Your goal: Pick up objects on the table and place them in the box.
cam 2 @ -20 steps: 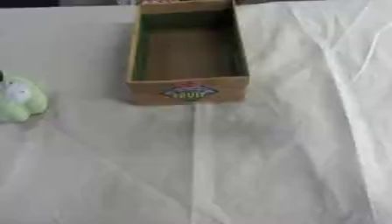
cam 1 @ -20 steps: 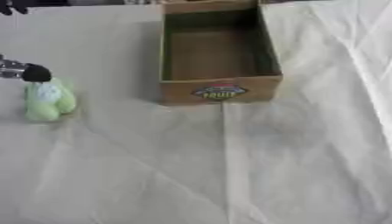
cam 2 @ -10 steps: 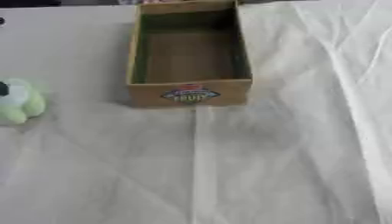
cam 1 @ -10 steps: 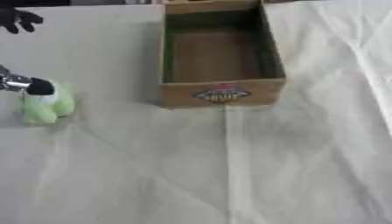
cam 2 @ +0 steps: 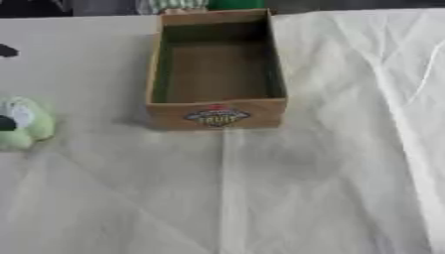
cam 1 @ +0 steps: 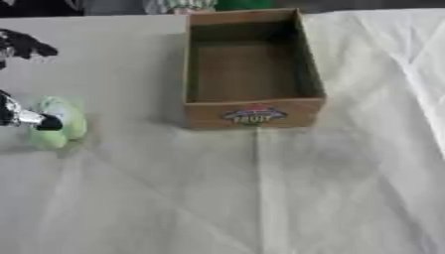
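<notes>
We see the cardboard box (cam 1: 252, 69) open on the white cloth (cam 1: 304, 188). Well to the left of the box lies a soft green object (cam 1: 59, 123). Our left hand (cam 1: 26, 116) hovers above its near side with a dark fingertip; we cannot tell if the fingers are curled or straight.

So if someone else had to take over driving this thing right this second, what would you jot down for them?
Left hand: at the table's left edge, fingertips above the green soft toy; it has no grip yet.
Right hand: not in view.
Cardboard fruit box: at the far middle of the white tablecloth, open-topped, nothing inside.
Done: nothing boxed so far.
Left: grasp the toy, carry it right to the box and drop it in. No other loose object shows on the cloth.
</notes>
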